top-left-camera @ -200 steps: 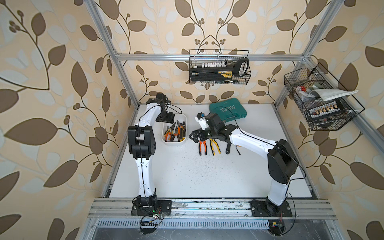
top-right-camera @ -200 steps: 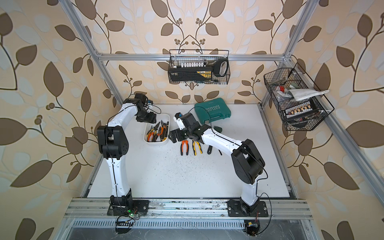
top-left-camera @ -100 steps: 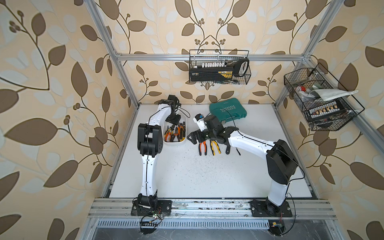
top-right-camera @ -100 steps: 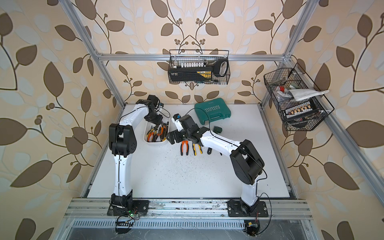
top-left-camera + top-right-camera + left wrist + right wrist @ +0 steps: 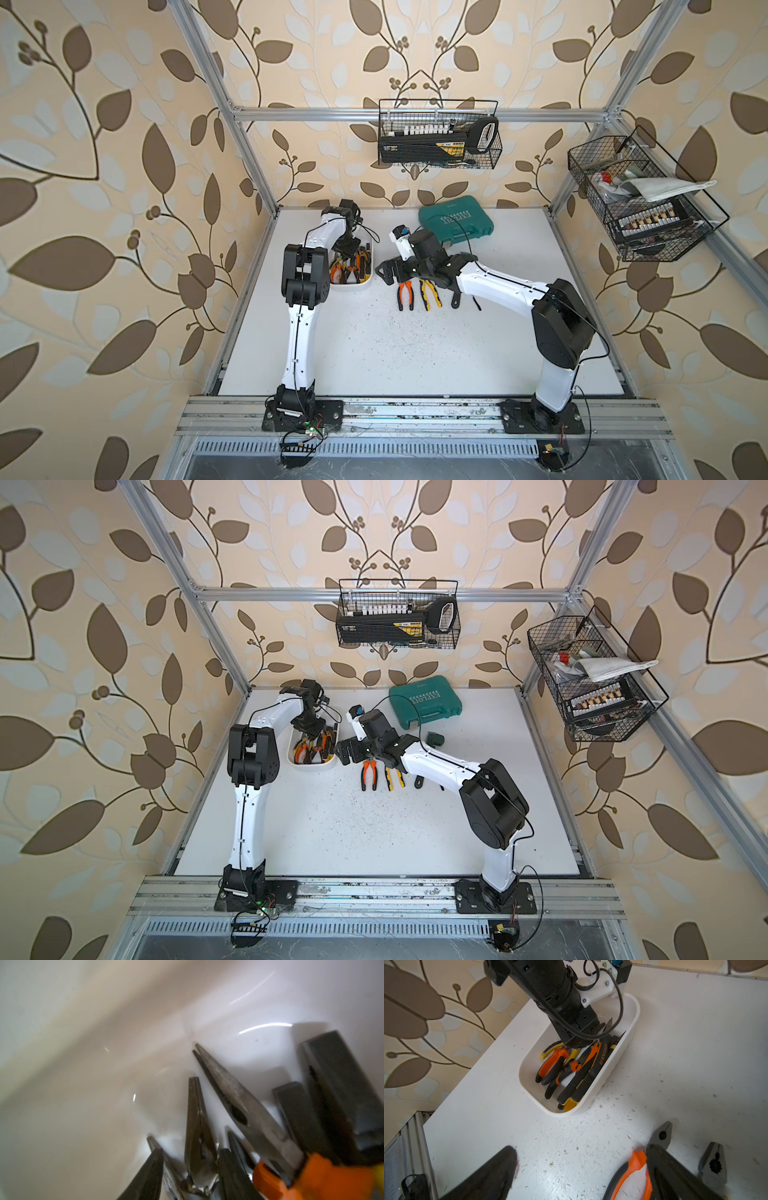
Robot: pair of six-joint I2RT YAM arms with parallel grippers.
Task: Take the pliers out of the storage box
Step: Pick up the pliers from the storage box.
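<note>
The white storage box (image 5: 353, 286) (image 5: 309, 766) (image 5: 612, 1072) sits at the table's back left and holds several orange-and-black and yellow-and-black pliers (image 5: 349, 266) (image 5: 571, 1068). My left gripper (image 5: 351, 249) (image 5: 190, 1167) reaches down into the box. Its fingers (image 5: 152, 1167) stand partly closed on either side of a needle-nosed plier (image 5: 197, 1136), with a small gap still showing. Two pliers lie on the table right of the box, one orange (image 5: 405, 293) (image 5: 629, 1169) and one yellow (image 5: 430, 293). My right gripper (image 5: 384, 272) (image 5: 581, 1167) hovers open between the box and the orange pair, holding nothing.
A teal tool case (image 5: 455, 224) lies at the back, and a dark wrench handle (image 5: 457, 299) sticks out under my right forearm. Black wire baskets hang on the back wall (image 5: 438, 135) and the right wall (image 5: 640, 208). A small teal object (image 5: 435, 739) lies near the case.
My left arm lowered from over the back of the box down into it, its fingers narrowing round a plier. My right gripper stayed where it was, still open.
</note>
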